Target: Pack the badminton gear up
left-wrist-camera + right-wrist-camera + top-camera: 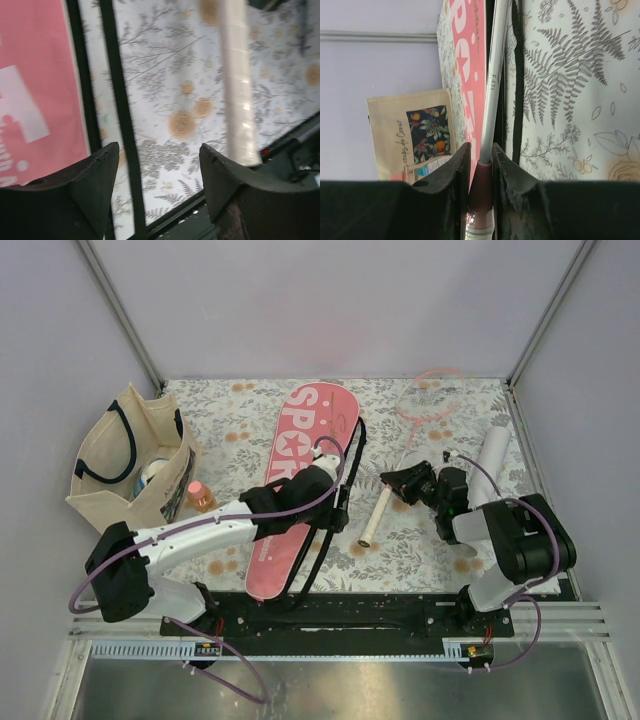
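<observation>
The pink cover (pixel 300 480) lettered "SPORT" lies flat mid-table, its black strap (pixel 335 530) looping off its right edge. A pink-framed racket (pixel 432 395) is held up to the right, its white handle (pixel 375 515) pointing toward me. My right gripper (pixel 395 482) is shut on the racket's dark pink collar (pixel 481 175), where the grey shaft (pixel 495 75) meets the handle. My left gripper (pixel 338 512) hovers open over the strap (pixel 120 125), between the cover (pixel 35 85) and the handle (pixel 237 90), holding nothing. The long white tube (pixel 490 455) lies at the far right.
A beige tote bag (pixel 130 460) with navy handles stands at the left edge, also showing in the right wrist view as the tote (pixel 410 135). A small orange bottle (pixel 200 495) stands beside it. A black rail (pixel 350 610) carries the arm bases at the near edge.
</observation>
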Robot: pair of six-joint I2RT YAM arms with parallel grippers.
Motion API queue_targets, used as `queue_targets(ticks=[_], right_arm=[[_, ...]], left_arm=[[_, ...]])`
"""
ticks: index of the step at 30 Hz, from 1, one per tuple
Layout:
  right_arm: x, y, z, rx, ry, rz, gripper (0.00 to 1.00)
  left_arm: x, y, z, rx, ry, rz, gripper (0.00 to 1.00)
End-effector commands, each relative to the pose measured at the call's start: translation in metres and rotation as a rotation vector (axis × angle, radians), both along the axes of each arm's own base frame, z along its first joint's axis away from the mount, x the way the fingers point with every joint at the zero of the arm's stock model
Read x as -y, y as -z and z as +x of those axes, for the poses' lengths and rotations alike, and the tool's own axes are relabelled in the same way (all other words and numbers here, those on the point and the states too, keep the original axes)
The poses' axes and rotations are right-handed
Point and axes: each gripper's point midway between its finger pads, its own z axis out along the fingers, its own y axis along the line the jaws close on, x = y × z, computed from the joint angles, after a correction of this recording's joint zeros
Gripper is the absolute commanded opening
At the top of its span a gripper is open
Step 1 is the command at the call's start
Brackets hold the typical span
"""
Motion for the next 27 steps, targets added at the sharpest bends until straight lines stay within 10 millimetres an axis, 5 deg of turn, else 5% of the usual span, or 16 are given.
queue_targets(ticks=[1,9,18,21,27], right_arm=[[-0.008,-0.031,-0.02,0.114,-0.115,-0.023,0.0],[-0.002,-0.046,-0.058,0.14,-0.162,-0.102,0.0],[0.002,-0.056,-0.089,0.155,-0.201,-0.134,0.0],[0.001,-0.053,-0.097,0.145,-0.215,-0.128,0.0],[-0.002,-0.058,-0.109,0.143,-0.25,-0.096,0.0]], left_arm=[[-0.047,0.011,0.02,0.107,-0.066,0.26,0.68],[-0.06,0.058,0.025,0.071,-0.046,0.456,0.68],[-0.073,0.084,0.04,0.086,-0.096,0.599,0.58],[-0.07,0.09,0.043,0.087,-0.089,0.604,0.47],[-0.06,0.095,0.042,0.063,-0.087,0.573,0.0]])
